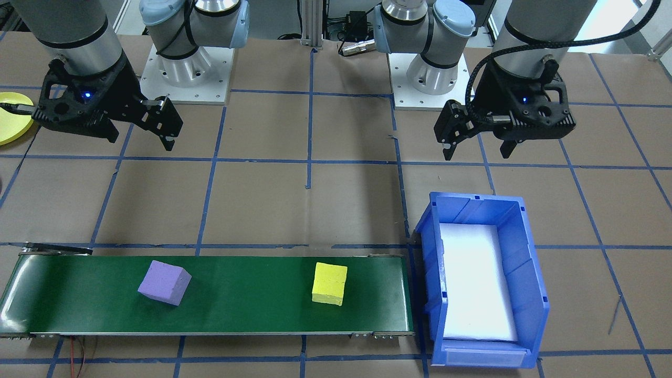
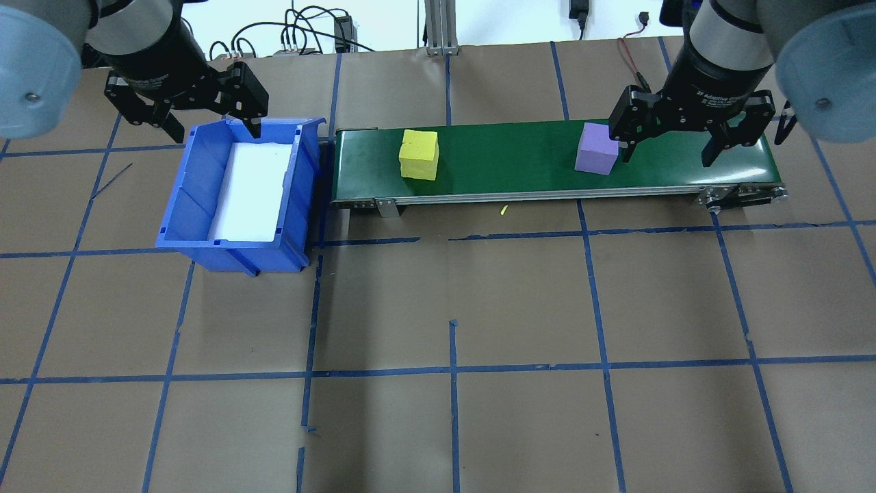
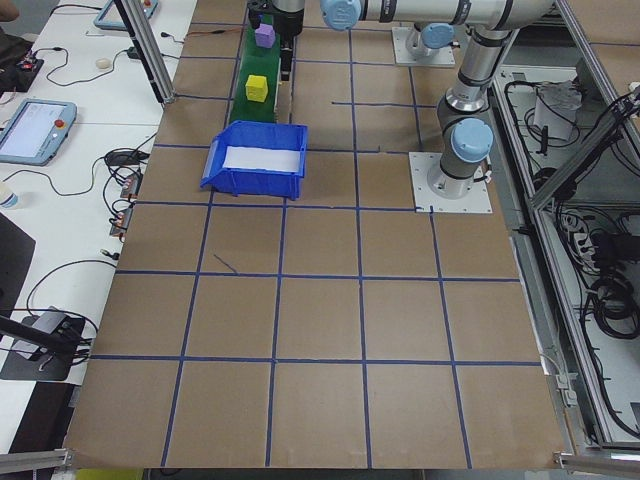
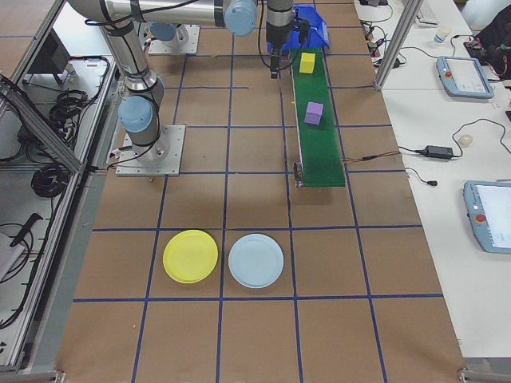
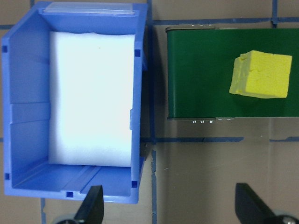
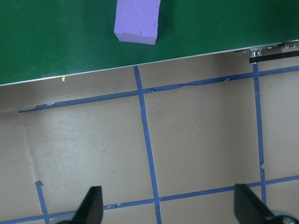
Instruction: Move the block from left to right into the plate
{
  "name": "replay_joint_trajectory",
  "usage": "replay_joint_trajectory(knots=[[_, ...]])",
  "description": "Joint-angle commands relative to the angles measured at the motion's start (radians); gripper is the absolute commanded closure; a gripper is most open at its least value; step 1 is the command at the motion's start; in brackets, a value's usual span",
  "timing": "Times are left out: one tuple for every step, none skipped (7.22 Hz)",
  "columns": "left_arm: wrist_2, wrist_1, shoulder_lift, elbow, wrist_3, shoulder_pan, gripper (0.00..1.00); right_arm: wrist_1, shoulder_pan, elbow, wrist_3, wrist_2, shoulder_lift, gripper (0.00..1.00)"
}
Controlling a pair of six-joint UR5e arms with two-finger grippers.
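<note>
Two foam blocks lie on the green conveyor belt [image 2: 513, 161]: a yellow block [image 2: 419, 154] toward the bin end and a purple block [image 2: 596, 148] toward the other end. My left gripper [image 2: 215, 129] hangs open and empty above the far rim of the blue bin [image 2: 185, 198]; its wrist view shows the yellow block [image 5: 260, 74] ahead to the right. My right gripper [image 2: 667, 156] is open and empty, hovering on the robot's side of the belt, high above the table. The yellow plate [image 4: 190, 256] lies on the table far off at my right.
A light blue plate [image 4: 255, 261] sits beside the yellow one. The blue bin [image 1: 533, 273], lined with white foam, stands against the belt's end. Blue tape lines grid the brown table. Both arm bases [image 1: 186, 63] stand at the table's back.
</note>
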Motion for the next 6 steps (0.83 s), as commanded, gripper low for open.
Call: replay_joint_trajectory(knots=[[0.002, -0.095, 0.038, -0.006, -0.015, 0.003, 0.0, -0.005, -0.006, -0.008, -0.009, 0.002, 0.0, 0.0], [0.003, -0.105, 0.044, -0.037, -0.017, 0.001, 0.0, -0.016, -0.011, -0.011, -0.009, 0.002, 0.017, 0.0], [0.005, -0.106, 0.053, -0.076, -0.012, 0.009, 0.0, -0.051, -0.024, 0.0, -0.044, 0.002, 0.065, 0.0], [0.003, -0.094, 0.052, -0.078, 0.0, 0.015, 0.0, -0.181, -0.05, 0.003, -0.064, 0.009, 0.11, 0.0], [0.003, -0.094, 0.055, -0.075, -0.004, 0.01, 0.0, -0.268, -0.08, -0.009, -0.07, 0.013, 0.183, 0.0], [0.005, -0.09, 0.064, -0.068, -0.015, 0.01, 0.0, -0.321, -0.115, -0.018, -0.096, 0.014, 0.243, 0.0]])
